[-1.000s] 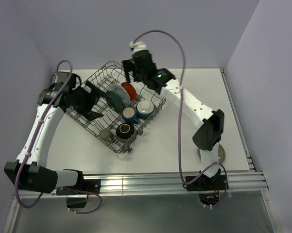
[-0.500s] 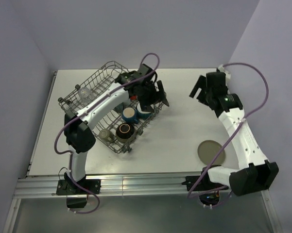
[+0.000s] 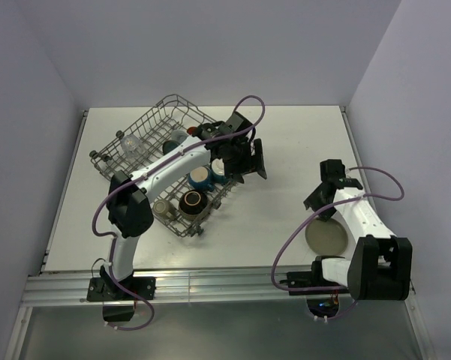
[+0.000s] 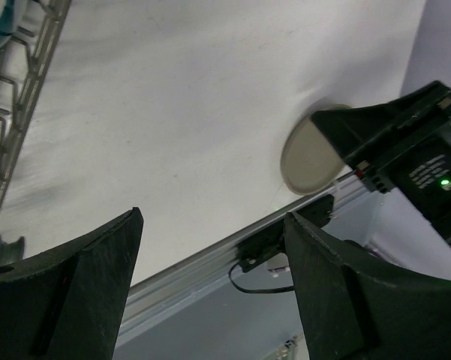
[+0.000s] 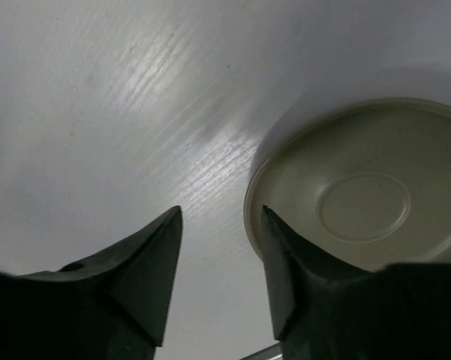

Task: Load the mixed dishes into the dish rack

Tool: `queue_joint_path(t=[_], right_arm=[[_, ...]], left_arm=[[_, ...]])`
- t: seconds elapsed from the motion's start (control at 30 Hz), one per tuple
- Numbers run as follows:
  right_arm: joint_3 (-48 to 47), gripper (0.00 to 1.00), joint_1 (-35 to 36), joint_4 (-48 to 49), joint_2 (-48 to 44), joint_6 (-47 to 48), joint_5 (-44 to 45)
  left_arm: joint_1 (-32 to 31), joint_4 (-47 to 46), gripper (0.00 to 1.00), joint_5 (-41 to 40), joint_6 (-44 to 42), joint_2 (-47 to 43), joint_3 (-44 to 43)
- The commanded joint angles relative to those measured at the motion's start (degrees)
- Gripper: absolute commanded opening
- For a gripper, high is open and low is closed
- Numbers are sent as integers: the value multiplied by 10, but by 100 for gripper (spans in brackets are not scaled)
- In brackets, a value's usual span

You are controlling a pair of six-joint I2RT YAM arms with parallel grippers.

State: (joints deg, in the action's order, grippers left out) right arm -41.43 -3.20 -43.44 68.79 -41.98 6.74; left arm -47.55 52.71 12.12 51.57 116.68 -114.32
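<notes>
— Where's the plate [image 5: 360,202]?
— Flat on the table [image 3: 285,135], well right of the rack [image 3: 157,120]. The right gripper [image 5: 221,217] is partly open astride its rim, clamping nothing.
— And the left gripper [image 4: 211,219]?
— Wide open, empty, by the rack's right edge; bowls [image 3: 193,201] and cups [image 3: 200,177] sit inside.

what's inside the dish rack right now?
Visible: clear glass, dark bowl, blue cup. The left arm crosses the dish rack, hiding whatever sits under it.
</notes>
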Motion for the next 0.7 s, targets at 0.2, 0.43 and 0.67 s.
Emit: queue_joint_path(t=[0.2,0.43,0.67], right_arm=[[51,29,-16,35,26,-28,57],[72,1,-17,57,63,-38,26],[48,0,-5,91,38,-8,-5]], left_arm=[[-4,-8,82,-39,-64,-54,23],[-13,-10,82,-4,-83,-37,34],[-28,2,84,-11,-91,-28,23]])
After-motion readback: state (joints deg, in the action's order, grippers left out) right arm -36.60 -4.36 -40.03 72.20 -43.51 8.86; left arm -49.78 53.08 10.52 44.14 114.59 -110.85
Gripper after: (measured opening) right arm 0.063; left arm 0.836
